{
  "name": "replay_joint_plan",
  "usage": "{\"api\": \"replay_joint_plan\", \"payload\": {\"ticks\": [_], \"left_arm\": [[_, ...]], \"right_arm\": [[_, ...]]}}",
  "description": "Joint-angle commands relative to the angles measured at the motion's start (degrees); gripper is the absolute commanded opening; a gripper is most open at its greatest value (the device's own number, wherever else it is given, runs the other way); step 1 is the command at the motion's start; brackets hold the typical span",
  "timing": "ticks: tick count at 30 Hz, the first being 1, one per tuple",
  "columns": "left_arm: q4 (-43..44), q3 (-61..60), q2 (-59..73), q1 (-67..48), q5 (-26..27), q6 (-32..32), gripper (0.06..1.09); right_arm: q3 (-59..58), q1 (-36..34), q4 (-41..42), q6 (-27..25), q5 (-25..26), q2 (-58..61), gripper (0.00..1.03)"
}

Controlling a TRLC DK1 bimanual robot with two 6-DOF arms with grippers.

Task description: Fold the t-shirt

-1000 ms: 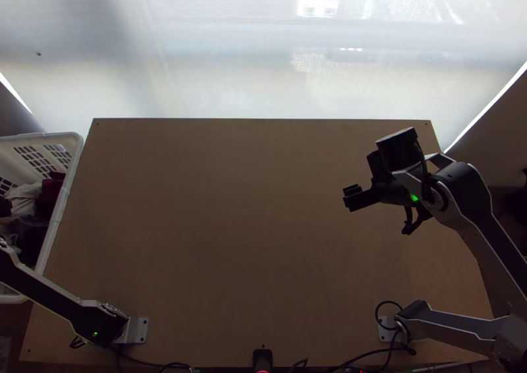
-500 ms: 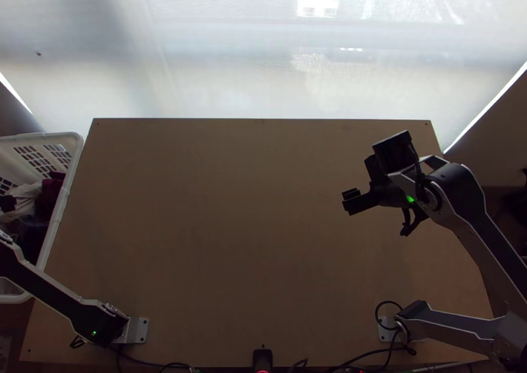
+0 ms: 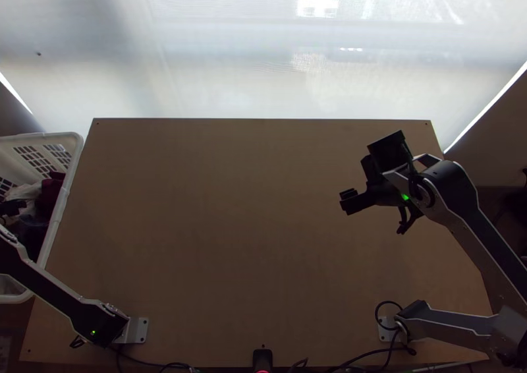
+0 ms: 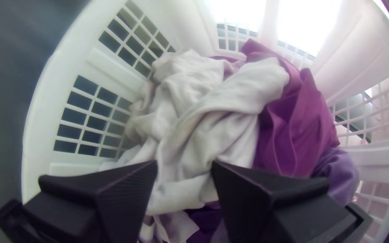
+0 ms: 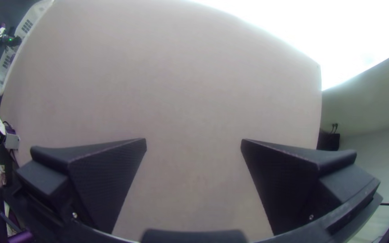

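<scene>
With the fingers (image 4: 129, 193) of the left gripper (image 4: 184, 165) open above the likely t-shirt (image 4: 230, 139), pale and bunched in the left-side basket (image 3: 66, 188), straddle one raised fold (image 4: 248, 85) before closing; hold the open right gripper (image 5: 193, 141) over the worktop (image 3: 230, 228).

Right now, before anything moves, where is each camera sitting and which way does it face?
Top view: fixed high over the near edge of the table, looking steeply down; left arm and right arm show.
Left wrist view: on the left arm, facing into the basket at bunched white cloth; open left pincer shows.
Right wrist view: on the right arm, facing the table; open right pincer shows.
Top and right wrist views share table, basket and left arm.
</scene>
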Motion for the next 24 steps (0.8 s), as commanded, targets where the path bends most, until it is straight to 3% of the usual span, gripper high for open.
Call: {"api": "replay_joint_plan", "payload": {"ticks": [1,6,7,8,21,24], "left_arm": [[-0.5,0.1,1.6,-0.1,2.2,0.9,0.30],[-4.1,0.1,2.3,0.2,6.2,2.1,0.24],[-4.2,0.1,2.3,0.4,6.6,2.1,0.20],[-4.2,0.2,2.6,0.5,6.9,2.1,0.10],[-12.7,0.4,-5.5,1.5,12.8,-2.5,0.10],[-20.2,0.1,-10.3,0.8,18.4,-2.9,0.10]], "right_arm": [[0.6,0.0,0.1,0.1,0.1,1.0,0.98],[0.7,0.0,0.4,0.1,0.1,1.6,0.98],[0.8,0.0,0.4,0.1,0.1,1.6,0.98],[0.8,0.0,0.4,0.1,0.1,1.6,0.98],[1.9,0.0,0.6,0.0,0.1,2.0,0.98],[1.8,0.0,1.0,0.0,0.0,2.3,0.98]]}}
